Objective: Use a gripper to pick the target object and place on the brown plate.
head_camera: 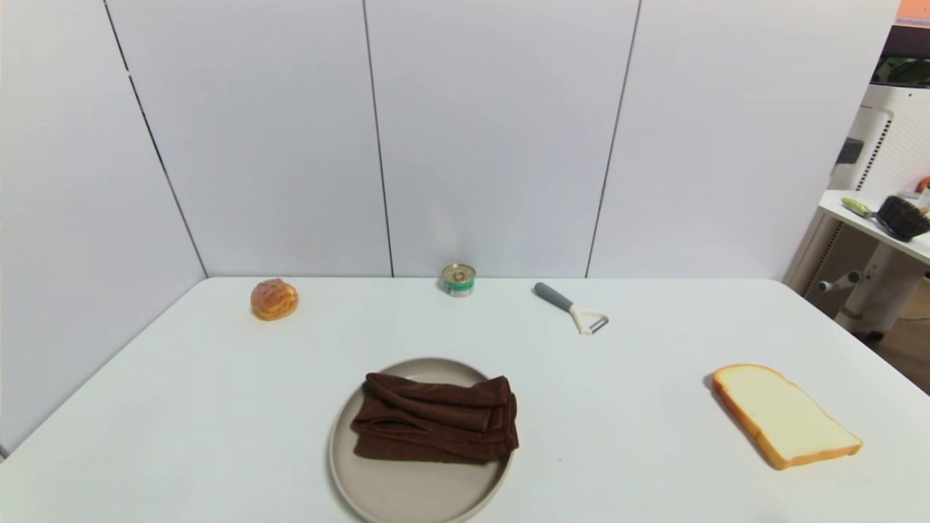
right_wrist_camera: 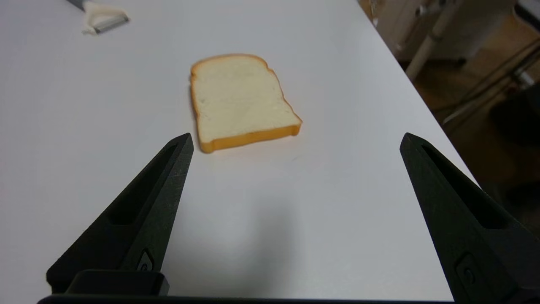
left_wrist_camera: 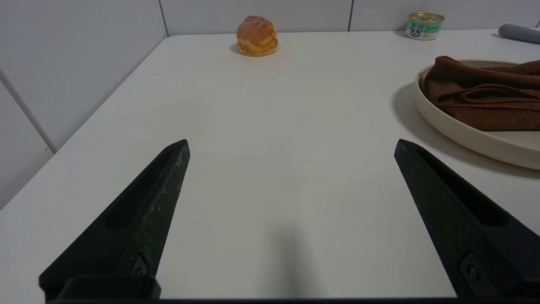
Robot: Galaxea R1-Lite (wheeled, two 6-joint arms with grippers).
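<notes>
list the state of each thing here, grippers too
brown cloth: folded, lying on the plate
brown plate: upright, holding the cloth
left gripper: open, empty, over bare table
right gripper: open, empty, near the bread
bread slice: flat on table
can: upright, closed
peeler: lying flat
bun: on table

Items counted on the table (head_camera: 218, 407): one brown plate (head_camera: 407, 494), one folded brown cloth (head_camera: 436, 420), one bread slice (head_camera: 785, 414), one cream puff (head_camera: 274, 299), one small tin can (head_camera: 458, 280), one peeler (head_camera: 574, 308).
</notes>
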